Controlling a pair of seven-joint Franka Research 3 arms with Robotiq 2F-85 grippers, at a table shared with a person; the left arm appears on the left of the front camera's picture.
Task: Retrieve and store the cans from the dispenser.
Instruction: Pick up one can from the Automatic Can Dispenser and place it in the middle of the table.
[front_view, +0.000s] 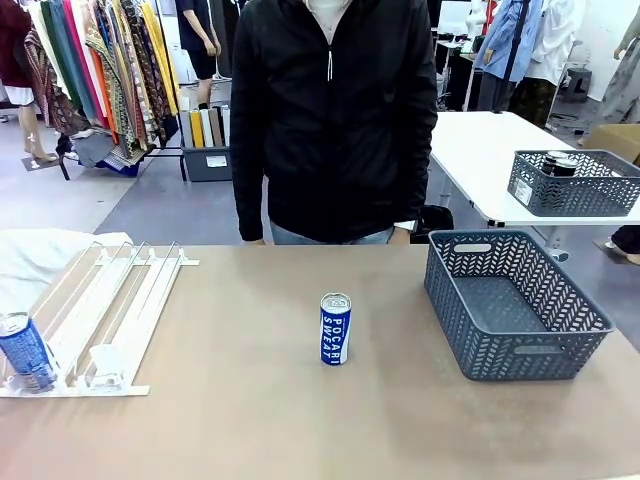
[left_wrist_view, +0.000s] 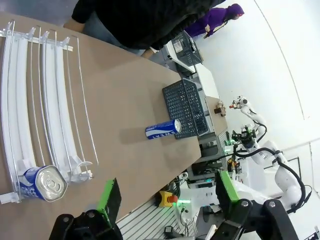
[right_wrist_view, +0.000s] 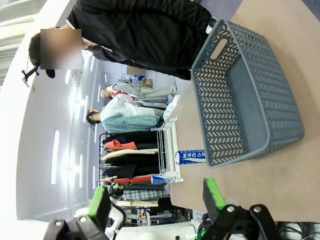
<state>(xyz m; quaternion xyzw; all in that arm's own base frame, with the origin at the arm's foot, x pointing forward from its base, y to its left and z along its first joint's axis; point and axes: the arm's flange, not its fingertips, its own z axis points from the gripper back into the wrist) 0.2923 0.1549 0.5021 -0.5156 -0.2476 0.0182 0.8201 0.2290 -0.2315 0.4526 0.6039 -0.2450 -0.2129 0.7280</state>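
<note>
A blue can (front_view: 335, 329) with white lettering stands mid-table, long axis vertical, silver top up, rack (front_view: 130, 300) at its 9 o'clock, basket (front_view: 520, 355) at 3; left gripper (left_wrist_view: 166, 192) and right gripper (right_wrist_view: 156, 195) gape empty.

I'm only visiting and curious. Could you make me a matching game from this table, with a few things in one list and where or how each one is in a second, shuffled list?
Things:
1. dispenser
2. basket
3. upright Pocari Sweat can
4. left gripper

Places and states:
A. open, holding nothing
B. stands alone mid-table
C. empty, on the robot's right
D. holds one blue can at its low end, on the robot's left

Pairs: 1-D, 2-C, 3-B, 4-A.
</note>
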